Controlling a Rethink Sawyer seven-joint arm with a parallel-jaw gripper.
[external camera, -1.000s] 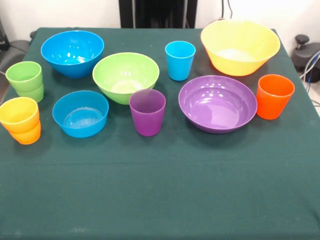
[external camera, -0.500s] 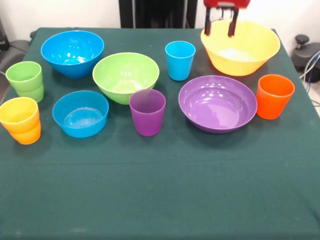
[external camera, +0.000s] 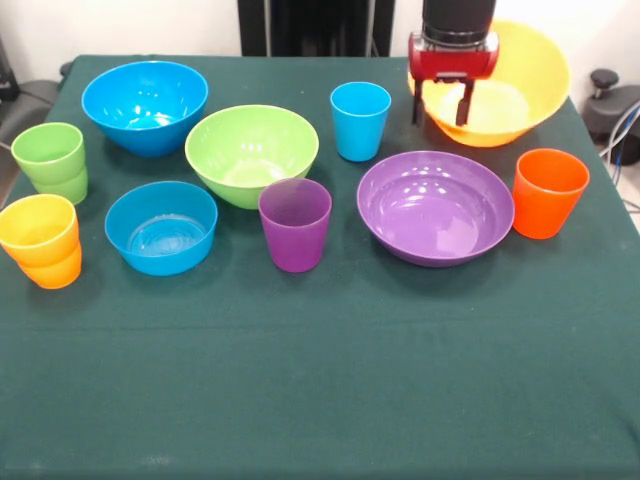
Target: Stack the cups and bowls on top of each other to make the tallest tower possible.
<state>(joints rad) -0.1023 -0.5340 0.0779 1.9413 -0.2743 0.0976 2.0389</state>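
Observation:
My gripper (external camera: pixel 441 108) has come down at the near left rim of the big yellow bowl (external camera: pixel 520 90) at the back right. Its fingers are apart, one (external camera: pixel 417 106) outside the rim and the other inside. The bowl looks tipped. The light blue cup (external camera: pixel 360 120) and the purple bowl (external camera: pixel 435 207) are close by. The orange cup (external camera: pixel 548 192) stands at the right, the purple cup (external camera: pixel 295 225) in the middle. The lime green bowl (external camera: pixel 250 152), big blue bowl (external camera: pixel 145 105) and smaller blue bowl (external camera: pixel 161 227) lie to the left. A green cup (external camera: pixel 48 160) and a yellow-orange cup (external camera: pixel 38 228) stand at the far left.
The dark green tablecloth (external camera: pixel 320 380) covers the table. The black pedestal (external camera: pixel 315 25) stands at the far edge. Grey and black gear (external camera: pixel 610 105) sits beyond the right edge.
My gripper came into view from above and dropped down to the yellow bowl's rim. The yellow bowl has shifted and tipped up toward the back right.

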